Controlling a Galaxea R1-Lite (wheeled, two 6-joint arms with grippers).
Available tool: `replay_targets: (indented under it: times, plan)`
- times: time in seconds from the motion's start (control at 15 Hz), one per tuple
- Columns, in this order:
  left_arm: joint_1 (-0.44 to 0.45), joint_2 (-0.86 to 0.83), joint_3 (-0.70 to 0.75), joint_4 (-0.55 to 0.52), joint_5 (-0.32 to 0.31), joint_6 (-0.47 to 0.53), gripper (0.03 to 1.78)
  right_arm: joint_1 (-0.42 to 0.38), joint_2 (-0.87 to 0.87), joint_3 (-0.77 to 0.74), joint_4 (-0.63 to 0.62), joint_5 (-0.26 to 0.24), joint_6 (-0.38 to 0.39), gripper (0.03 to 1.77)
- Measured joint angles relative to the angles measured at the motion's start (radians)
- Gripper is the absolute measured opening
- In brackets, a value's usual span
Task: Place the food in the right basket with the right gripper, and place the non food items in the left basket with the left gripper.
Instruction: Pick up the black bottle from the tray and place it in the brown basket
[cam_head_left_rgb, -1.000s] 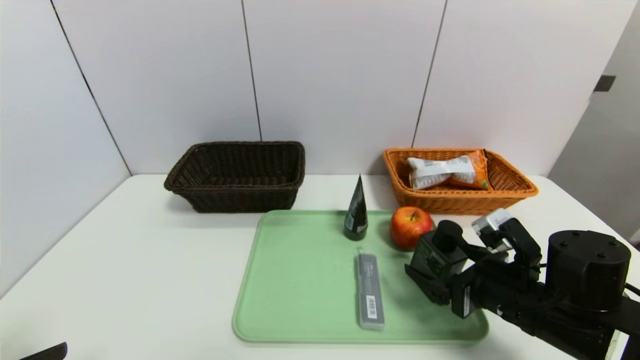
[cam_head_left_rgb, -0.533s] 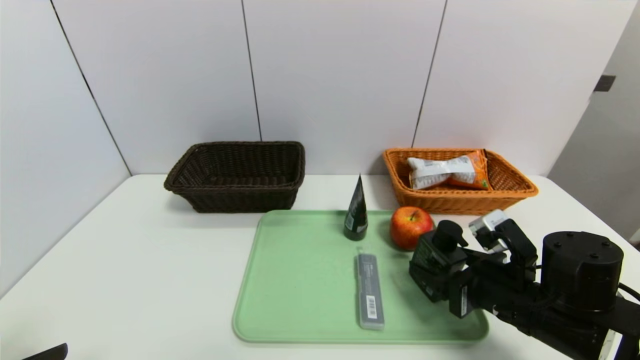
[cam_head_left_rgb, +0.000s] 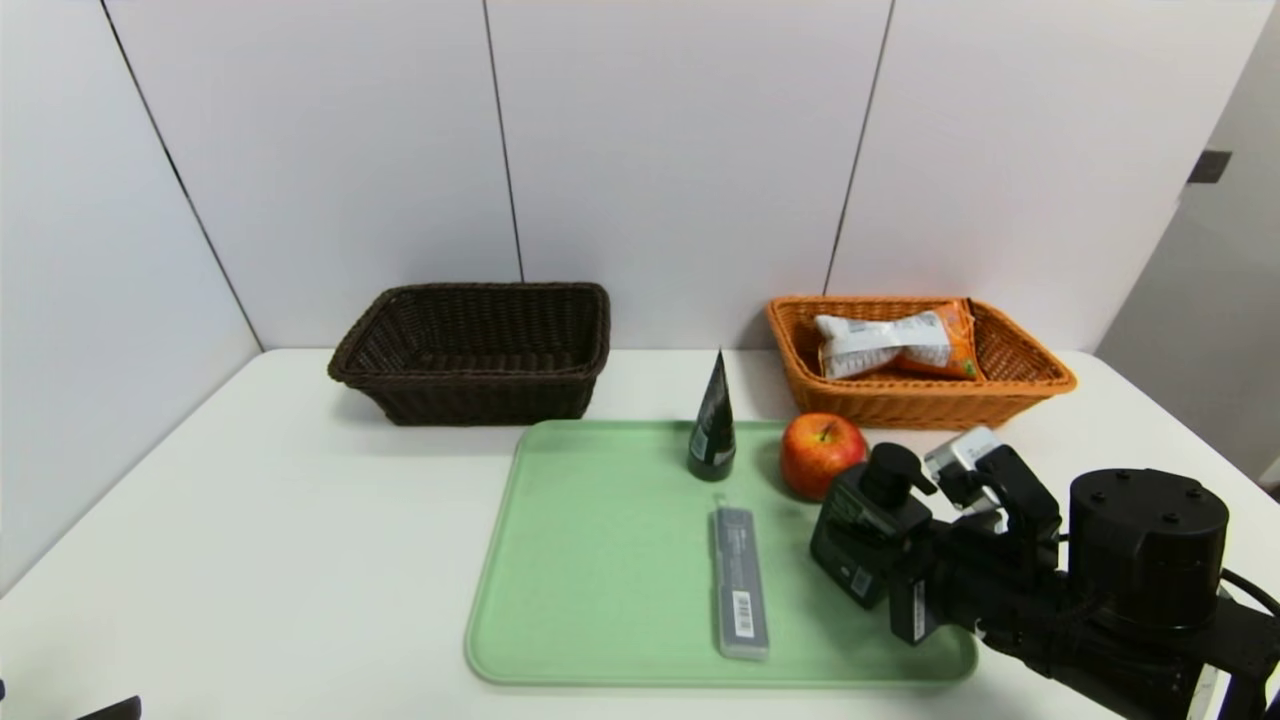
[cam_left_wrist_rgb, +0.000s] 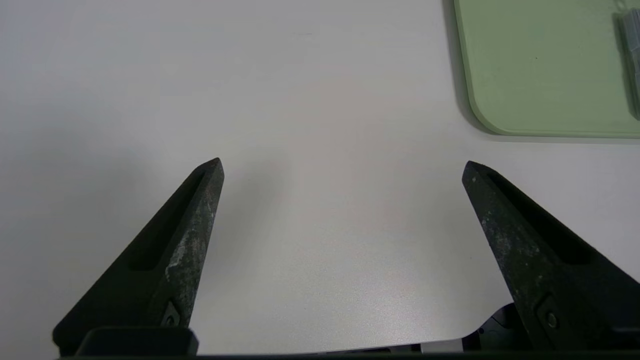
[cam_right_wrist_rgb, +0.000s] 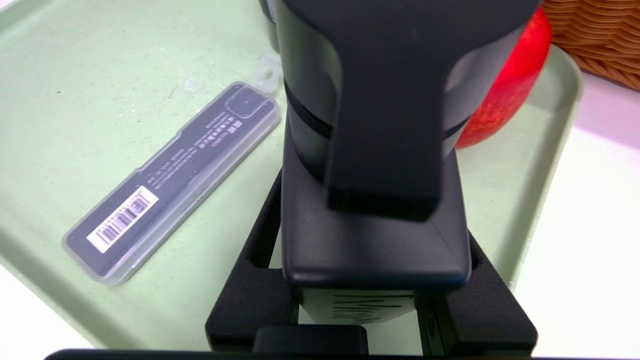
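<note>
Bare table (cam_head_left_rgb: 250, 520) fills the left half of the head view, from the dark basket (cam_head_left_rgb: 475, 350) down to the lower edge. The tray's (cam_head_left_rgb: 600, 560) left part is bare too. At tray centre the case (cam_head_left_rgb: 741, 580) lies lengthwise, the tube (cam_head_left_rgb: 712, 425) upright behind it. At right the right gripper (cam_head_left_rgb: 890, 570), clamped on the pump bottle (cam_head_left_rgb: 865, 520), crowds the apple (cam_head_left_rgb: 821, 455), blocking that side. The orange basket (cam_head_left_rgb: 1010, 375) already holds a packet (cam_head_left_rgb: 895, 342).

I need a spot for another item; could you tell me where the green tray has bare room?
The green plastic tray is bare left of the slim grey case and black conical tube. Its right side is crowded: red apple, and right gripper holding the black pump bottle.
</note>
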Motion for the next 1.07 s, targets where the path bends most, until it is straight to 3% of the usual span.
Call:
replay_targets:
  times: [0.53,1.07]
  plan:
    - [0.0,-0.004,0.006,0.0,0.001,0.0,1.69,0.045,-0.05,0.015,0.004,-0.002,-0.001,0.62]
    - [0.0,-0.004,0.003,0.0,0.001,0.001,1.69,0.054,-0.17,-0.154,0.046,-0.006,0.032,0.62]
